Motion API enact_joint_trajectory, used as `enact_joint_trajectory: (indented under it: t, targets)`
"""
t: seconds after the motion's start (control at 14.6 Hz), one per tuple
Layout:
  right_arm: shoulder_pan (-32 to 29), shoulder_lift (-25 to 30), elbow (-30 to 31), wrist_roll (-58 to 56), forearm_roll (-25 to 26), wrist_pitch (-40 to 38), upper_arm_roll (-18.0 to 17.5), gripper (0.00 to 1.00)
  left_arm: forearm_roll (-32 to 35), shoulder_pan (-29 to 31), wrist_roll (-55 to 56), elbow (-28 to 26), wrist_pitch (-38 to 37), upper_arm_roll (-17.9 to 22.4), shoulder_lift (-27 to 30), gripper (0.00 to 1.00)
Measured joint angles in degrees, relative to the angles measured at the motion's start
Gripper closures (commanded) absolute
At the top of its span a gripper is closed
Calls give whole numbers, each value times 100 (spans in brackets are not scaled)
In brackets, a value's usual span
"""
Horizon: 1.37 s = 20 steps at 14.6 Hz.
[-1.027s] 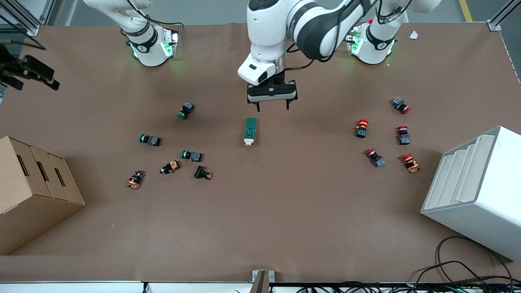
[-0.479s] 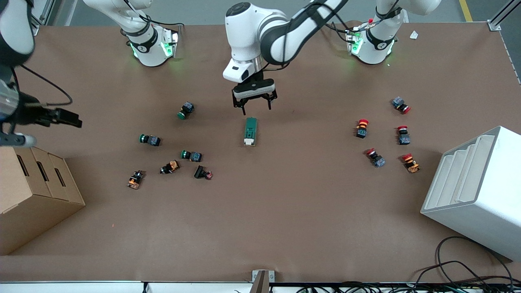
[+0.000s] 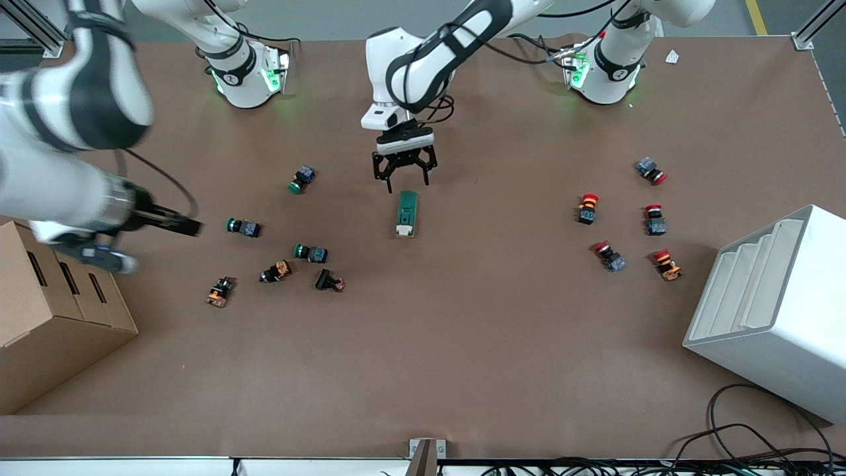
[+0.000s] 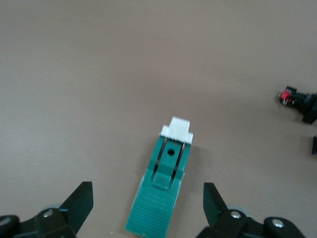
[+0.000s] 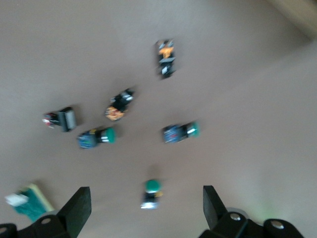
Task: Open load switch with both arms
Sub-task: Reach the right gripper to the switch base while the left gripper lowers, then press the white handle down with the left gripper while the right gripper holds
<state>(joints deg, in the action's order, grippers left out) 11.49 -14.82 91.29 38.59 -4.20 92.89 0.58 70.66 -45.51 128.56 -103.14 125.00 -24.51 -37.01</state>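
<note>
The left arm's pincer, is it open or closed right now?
Open. The left pincer hangs over the table just above the green switch, its two fingers spread wide apart with nothing between them.

One load switch (image 3: pixel 406 213); six push buttons (image 3: pixel 284 238) toward the right arm's end, five more (image 3: pixel 628 218) toward the left's.

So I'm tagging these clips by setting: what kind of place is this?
Probably a robotics lab or test cell, not a home. Two arms are bolted to a paper-covered table, industrial parts lie scattered on it, among them the load switch and red push buttons, and loose cables trail at its edge.
</note>
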Motion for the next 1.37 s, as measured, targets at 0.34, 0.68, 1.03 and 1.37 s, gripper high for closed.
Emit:
enact_joint_trajectory:
  t: [0.34, 0.68, 1.03, 1.37]
  targets:
    - [1174, -867, -65, 2872, -259, 689, -26, 0, 1574, -130, 1066, -209, -45, 7, -552, 2]
    - [1935, -1966, -795, 5110, -513, 1063, -22, 0, 2602, -164, 1622, -271, -544, 18, -858, 2]
    - [2395, -2824, -1091, 6177, -859, 1755, -24, 0, 2789, -240, 1683, -269, -695, 22, -989, 2]
    - [2727, -3162, -1141, 6731, -910, 1882, -23, 0, 2876, -357, 1684, -268, -819, 53, -1033, 2]
